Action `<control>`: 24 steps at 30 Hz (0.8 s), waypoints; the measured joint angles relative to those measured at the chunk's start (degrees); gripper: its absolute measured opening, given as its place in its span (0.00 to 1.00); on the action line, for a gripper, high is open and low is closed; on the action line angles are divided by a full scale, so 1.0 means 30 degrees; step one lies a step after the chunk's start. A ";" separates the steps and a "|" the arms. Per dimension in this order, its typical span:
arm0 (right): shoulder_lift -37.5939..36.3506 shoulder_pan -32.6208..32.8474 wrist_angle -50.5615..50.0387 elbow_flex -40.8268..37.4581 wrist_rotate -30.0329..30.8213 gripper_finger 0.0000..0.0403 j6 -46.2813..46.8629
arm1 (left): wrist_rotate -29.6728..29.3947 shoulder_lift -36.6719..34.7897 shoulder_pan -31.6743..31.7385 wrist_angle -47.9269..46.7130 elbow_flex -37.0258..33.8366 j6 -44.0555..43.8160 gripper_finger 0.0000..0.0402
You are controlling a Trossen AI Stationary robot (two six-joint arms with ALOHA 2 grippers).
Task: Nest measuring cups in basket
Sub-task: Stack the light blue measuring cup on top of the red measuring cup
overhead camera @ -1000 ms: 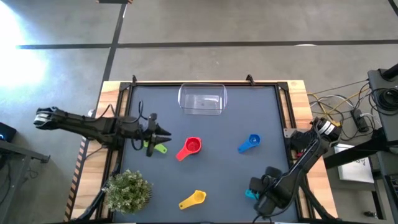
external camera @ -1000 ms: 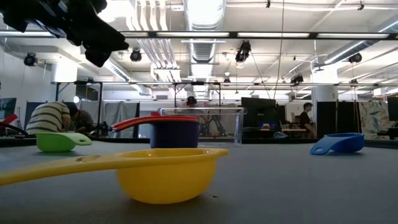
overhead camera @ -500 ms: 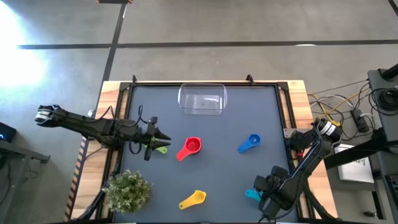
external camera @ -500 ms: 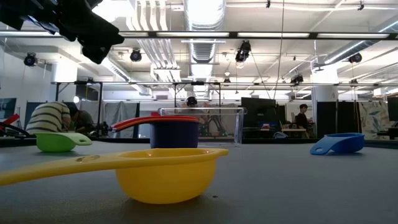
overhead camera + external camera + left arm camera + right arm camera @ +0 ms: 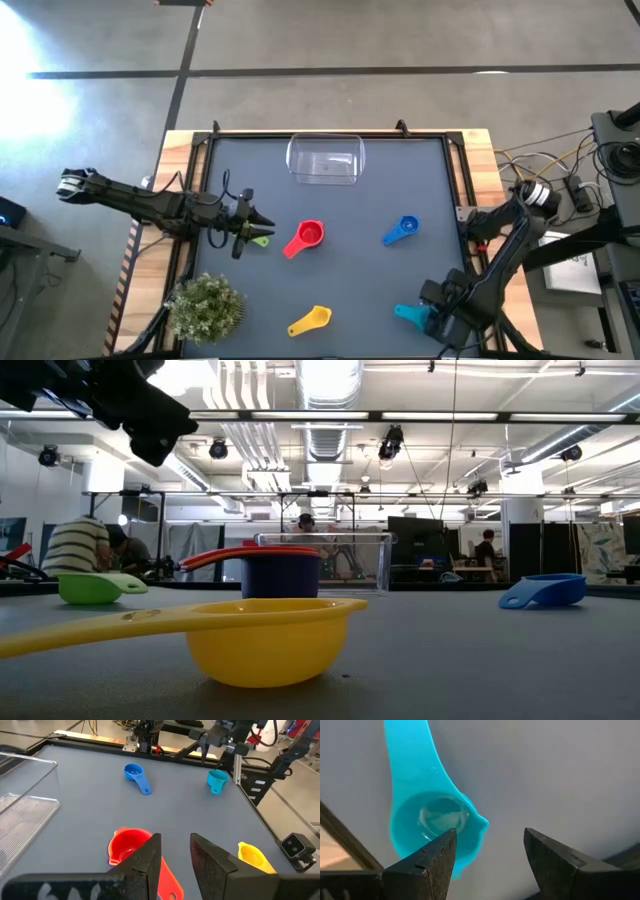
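My left gripper (image 5: 265,222) (image 5: 176,840) hangs open with a narrow gap, raised above the table (image 5: 140,415), just over the green cup (image 5: 260,240) (image 5: 92,588). My right gripper (image 5: 434,316) (image 5: 489,845) is open above the teal cup (image 5: 408,314) (image 5: 432,820), which lies bowl-up on the mat near the right near corner. A red cup (image 5: 308,236) sits in a purple one (image 5: 282,576). The blue cup (image 5: 403,229) and the yellow cup (image 5: 311,321) rest on their bowls. The clear basket (image 5: 325,158) stands at the far edge. I cannot pick out an orange cup.
A potted plant (image 5: 205,305) stands at the near left corner, close under the left arm. A raised frame (image 5: 462,200) rims the dark mat. People sit and stand in the room beyond the table (image 5: 85,550).
My right gripper has drawn back toward the table's near right corner, still open, and the arm's elbow has swung right. More of the teal cup shows now, and it lies where it was.
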 joint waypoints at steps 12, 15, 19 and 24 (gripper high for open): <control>-0.1417 0.0390 0.5167 -0.4287 0.0042 0.54 0.1553 | 0.0007 0.0000 0.0007 -0.0015 -0.0011 0.0080 0.21; -0.1416 0.0390 0.5074 -0.4465 0.0034 0.49 0.1518 | 0.0007 0.0064 0.0007 -0.0021 -0.0011 0.0087 0.21; -0.1422 0.0390 0.4975 -0.4423 0.0018 0.37 0.0908 | 0.0003 0.0229 0.0007 -0.0019 -0.0122 0.0084 0.21; -0.1422 0.0384 0.4958 -0.4168 0.0010 0.14 0.0159 | 0.0004 0.0554 0.0007 0.0097 -0.0172 0.0086 0.21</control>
